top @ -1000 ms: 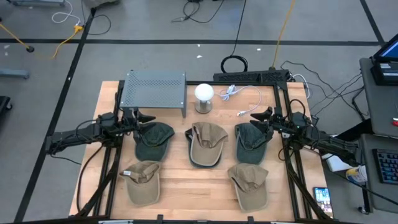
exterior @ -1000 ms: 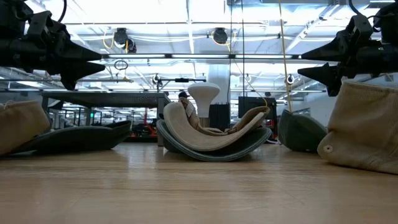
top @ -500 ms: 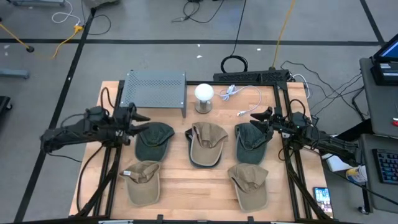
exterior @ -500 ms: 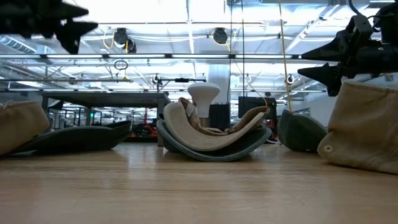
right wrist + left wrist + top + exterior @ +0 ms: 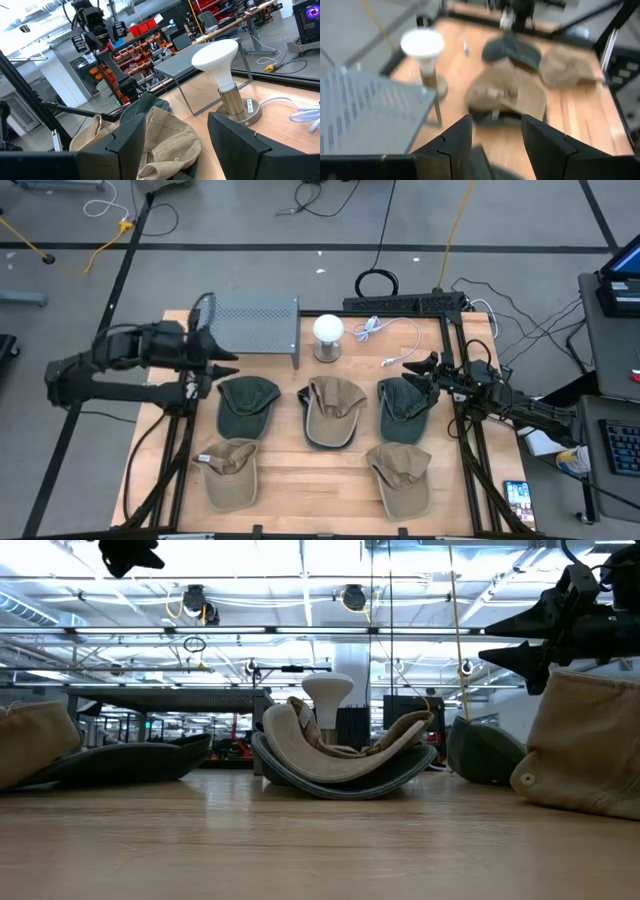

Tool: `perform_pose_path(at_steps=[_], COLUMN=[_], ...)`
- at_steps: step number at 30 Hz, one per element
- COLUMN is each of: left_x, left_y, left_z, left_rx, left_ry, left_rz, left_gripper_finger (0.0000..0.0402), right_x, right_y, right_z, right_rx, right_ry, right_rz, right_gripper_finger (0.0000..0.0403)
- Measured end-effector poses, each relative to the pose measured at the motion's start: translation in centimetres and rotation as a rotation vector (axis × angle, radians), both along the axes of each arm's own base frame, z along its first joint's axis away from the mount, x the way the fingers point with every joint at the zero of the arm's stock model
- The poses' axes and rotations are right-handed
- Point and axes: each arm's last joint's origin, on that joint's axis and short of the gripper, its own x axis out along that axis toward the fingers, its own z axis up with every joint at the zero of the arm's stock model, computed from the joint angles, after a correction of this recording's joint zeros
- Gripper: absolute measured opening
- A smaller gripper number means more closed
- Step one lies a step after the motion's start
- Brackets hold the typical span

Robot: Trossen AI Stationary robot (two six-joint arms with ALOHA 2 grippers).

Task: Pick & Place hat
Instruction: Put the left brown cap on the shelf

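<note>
Caps, six, on the pale wooden table (image 5: 300, 480): dark green cloth cap (image 5: 246, 406) at left, tan cap nested on a green one (image 5: 332, 412) at centre, second dark green cap (image 5: 403, 408) at right, two khaki caps (image 5: 228, 472) in front. Left gripper (image 5: 218, 361) raised beside the grey perforated metal stand (image 5: 248, 323), jaws apart, holding nothing. Right gripper (image 5: 412, 370) over the right green cap, jaws apart, holding nothing. White mushroom-shaped lamp (image 5: 328, 332) behind.

The high view looks down at an angle on the whole table (image 5: 300, 480). The low view sits at tabletop height, facing level across it. Each wrist view looks forward, close. All share the white lamp (image 5: 328, 330).
</note>
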Motion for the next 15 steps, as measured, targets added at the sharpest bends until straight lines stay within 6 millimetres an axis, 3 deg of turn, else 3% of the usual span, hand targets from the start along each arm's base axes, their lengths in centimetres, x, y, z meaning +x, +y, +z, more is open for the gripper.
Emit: perform_pose_path(at_steps=[10, 15], left_x=[3.1, 4.7], left_y=[-0.7, -1.2], left_z=[1.2, 1.3], left_rx=[-0.184, -0.205], left_ry=[0.48, 0.59], left_rz=[0.127, 0.134], left_gripper_finger=[0.0175, 0.0175], right_x=[0.0, 0.0], right_y=[0.0, 0.0], right_z=[0.0, 0.0], right_rx=[0.0, 0.0], right_ry=[0.0, 0.0], right_rz=[0.0, 0.0], right_gripper_finger=[0.0208, 0.0208])
